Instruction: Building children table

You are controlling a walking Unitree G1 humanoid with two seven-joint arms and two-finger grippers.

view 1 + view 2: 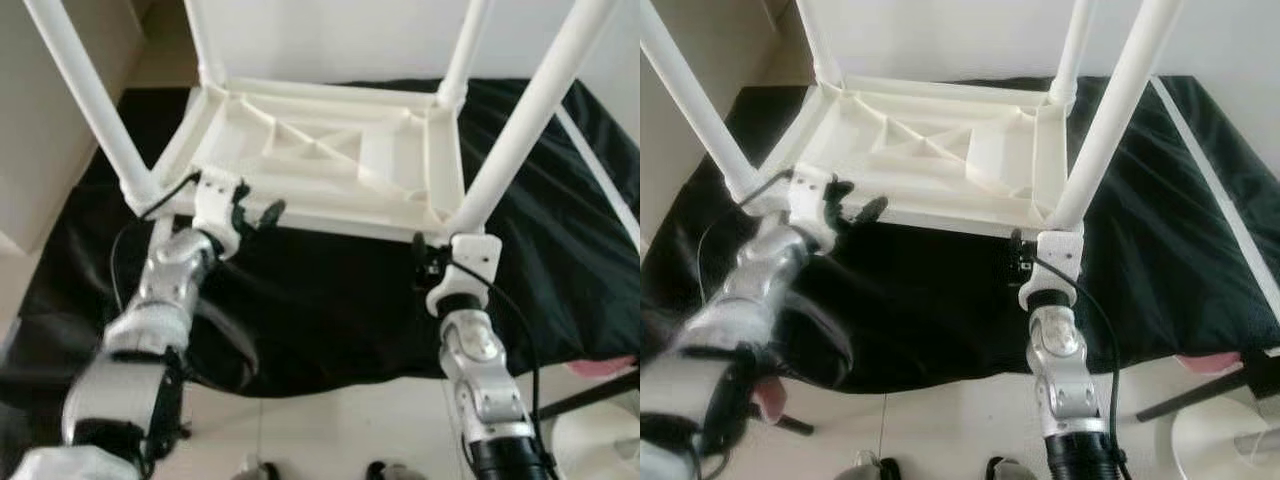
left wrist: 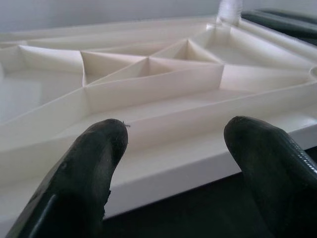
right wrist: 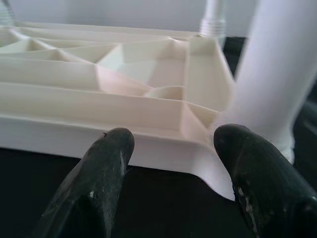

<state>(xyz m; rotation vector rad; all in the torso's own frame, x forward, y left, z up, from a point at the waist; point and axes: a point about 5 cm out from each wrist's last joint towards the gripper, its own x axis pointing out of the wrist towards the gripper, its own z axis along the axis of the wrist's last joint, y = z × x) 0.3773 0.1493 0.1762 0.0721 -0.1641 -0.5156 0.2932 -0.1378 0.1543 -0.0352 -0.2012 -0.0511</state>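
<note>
1. Left eye view: a white plastic children's table [image 1: 320, 160] lies upside down on a black cloth [image 1: 330, 300], with its ribbed underside facing up.
2. Four white round plastic legs stand up from the table's corners; the near-left leg [image 1: 85, 95] and the near-right leg [image 1: 530, 110] lean outward (their tops run past the frame).
3. The left gripper [image 1: 250, 215] is at the table's near edge, close to the near-left corner. Left wrist view: its two black fingers [image 2: 86, 173] are spread wide, just short of the white rim, holding nothing.
4. The right gripper [image 1: 428, 262] is at the table's near-right corner, below the socket of the near-right leg. Right wrist view: its fingers [image 3: 101, 178] are also spread wide, one on each side of the corner, with nothing gripped.
5. The black cloth covers a raised work table, and its near edge ends just in front of the robot.
</note>
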